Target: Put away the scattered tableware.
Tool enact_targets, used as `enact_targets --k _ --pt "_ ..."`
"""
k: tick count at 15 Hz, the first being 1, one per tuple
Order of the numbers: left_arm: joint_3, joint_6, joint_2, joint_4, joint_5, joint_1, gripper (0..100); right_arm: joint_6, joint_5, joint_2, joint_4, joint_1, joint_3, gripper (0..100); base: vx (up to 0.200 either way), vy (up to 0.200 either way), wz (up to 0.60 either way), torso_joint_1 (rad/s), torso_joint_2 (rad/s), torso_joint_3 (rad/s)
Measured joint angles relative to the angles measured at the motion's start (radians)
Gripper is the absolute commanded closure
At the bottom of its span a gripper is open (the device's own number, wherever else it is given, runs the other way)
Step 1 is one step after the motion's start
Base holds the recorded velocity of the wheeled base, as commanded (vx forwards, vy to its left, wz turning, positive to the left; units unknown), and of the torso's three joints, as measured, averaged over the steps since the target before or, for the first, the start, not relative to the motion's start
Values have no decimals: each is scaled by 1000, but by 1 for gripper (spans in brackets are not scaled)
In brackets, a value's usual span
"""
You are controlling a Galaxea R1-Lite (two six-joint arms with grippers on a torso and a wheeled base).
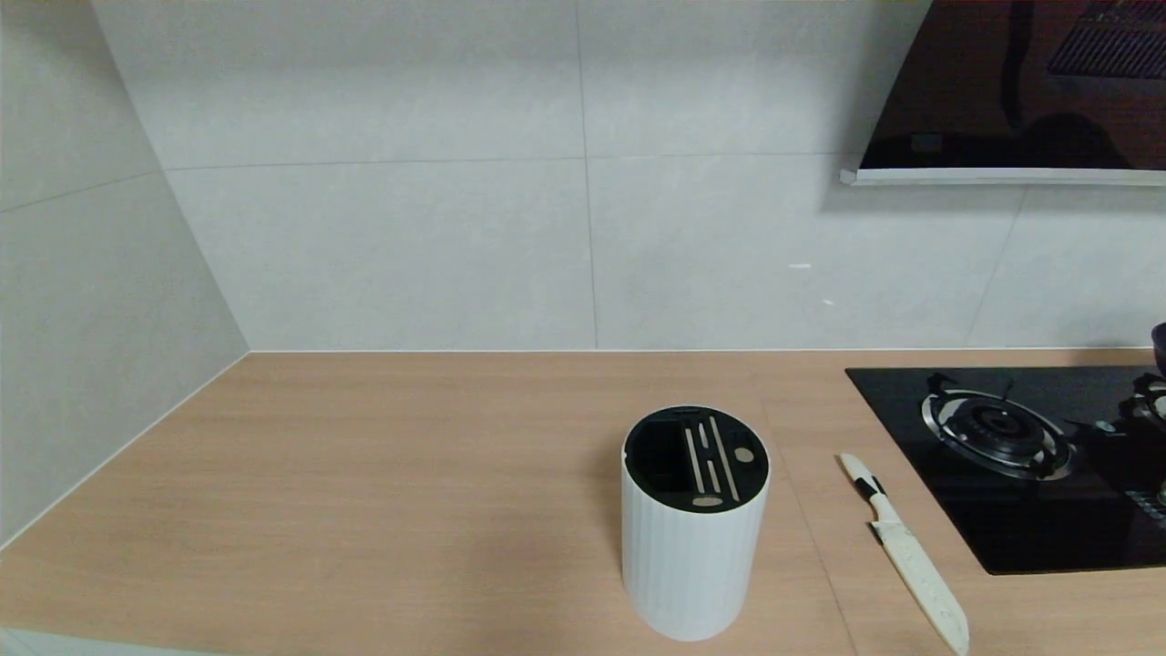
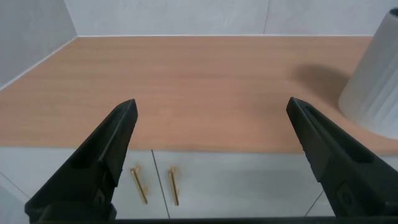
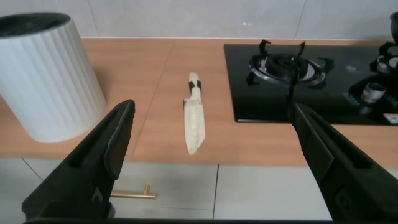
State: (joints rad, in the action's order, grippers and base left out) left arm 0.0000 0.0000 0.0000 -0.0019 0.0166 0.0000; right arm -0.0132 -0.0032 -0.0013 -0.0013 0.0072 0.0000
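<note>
Right claw (image 3: pixel 211 107) hangs released, jaws wide, just off the front edge of the surface (image 1: pixel 410 474). Left claw (image 2: pixel 211 102) is likewise spread, gripping nothing. As for the knife (image 1: pixel 902 547), it lies flat on the surface at approx 3 o'clock of the white knife holder (image 1: pixel 694 528), btwn it and the stove (image 1: pixel 1011 456), touching neither. Handle end points to abt 11 o'clock, away from me; blade tip to abt 5 o'clock, near the front edge. Holder stands upright, slotted black top up, nothing in it that I can see.

Step in hand, as I judge: fetch the knife w/ the right claw, since it's nearest. To do it well, come down over the handle, not the blade. Turn the wrist so the jaws straddle the handle crosswise, approx the 2–8 line, then sink close to the surface and clench. Handle is slim, so centre it or it'll twist. After the lift, tip the blade down and line its flat w/ a slot (they run approx 12–6) before lowering.
</note>
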Motion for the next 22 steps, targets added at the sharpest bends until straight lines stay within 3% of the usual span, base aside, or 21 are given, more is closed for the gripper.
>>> enact_targets --k 5,22 --pt "0 0 0 1 0 -1 0 0 0 0 0 0 0 0 0 0 -240 10 -15 -4" --pt "0 0 0 1 0 0 0 -2 1 0 0 0 0 0 0 0 0 0 0 0"
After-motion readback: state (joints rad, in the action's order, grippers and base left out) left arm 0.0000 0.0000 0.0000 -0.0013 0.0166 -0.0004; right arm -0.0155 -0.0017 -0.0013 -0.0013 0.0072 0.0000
